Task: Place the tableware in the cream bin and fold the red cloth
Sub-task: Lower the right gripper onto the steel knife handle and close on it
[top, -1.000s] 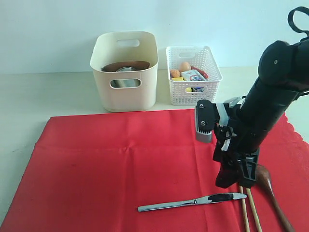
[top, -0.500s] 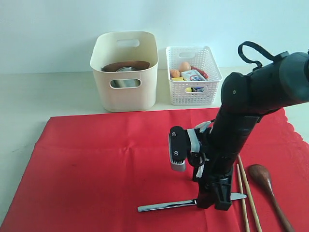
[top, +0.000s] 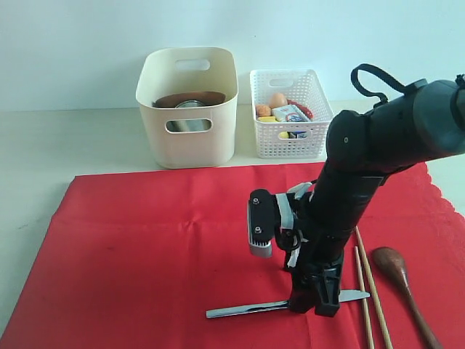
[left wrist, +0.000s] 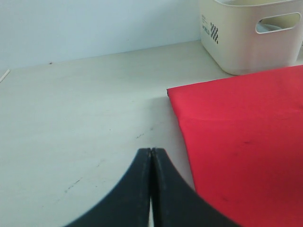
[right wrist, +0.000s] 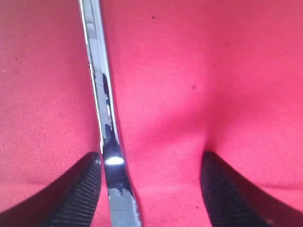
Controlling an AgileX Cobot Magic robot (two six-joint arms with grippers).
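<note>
The red cloth (top: 160, 247) lies flat on the table. A metal knife (top: 247, 310) rests on its near part, with wooden chopsticks (top: 367, 283) and a dark wooden spoon (top: 398, 273) to the right. My right gripper (top: 316, 302) stands open and low over the knife's blade end. In the right wrist view the knife (right wrist: 106, 118) lies between the fingers (right wrist: 75, 194), close to one of them. The cream bin (top: 187, 109) at the back holds a brown plate (top: 190, 97) and a steel cup (top: 190, 105). My left gripper (left wrist: 150, 151) is shut and empty over bare table beside the cloth's corner (left wrist: 246, 142).
A white lattice basket (top: 290, 113) with food items stands right of the cream bin. The right arm's dark body leans in from the right over the cloth. Bare table (top: 58, 145) shows left of and behind the cloth.
The right arm has swung left from above the chopsticks and spoon and dropped onto the knife's blade end. Its jaws have stayed open. The knife has not moved.
</note>
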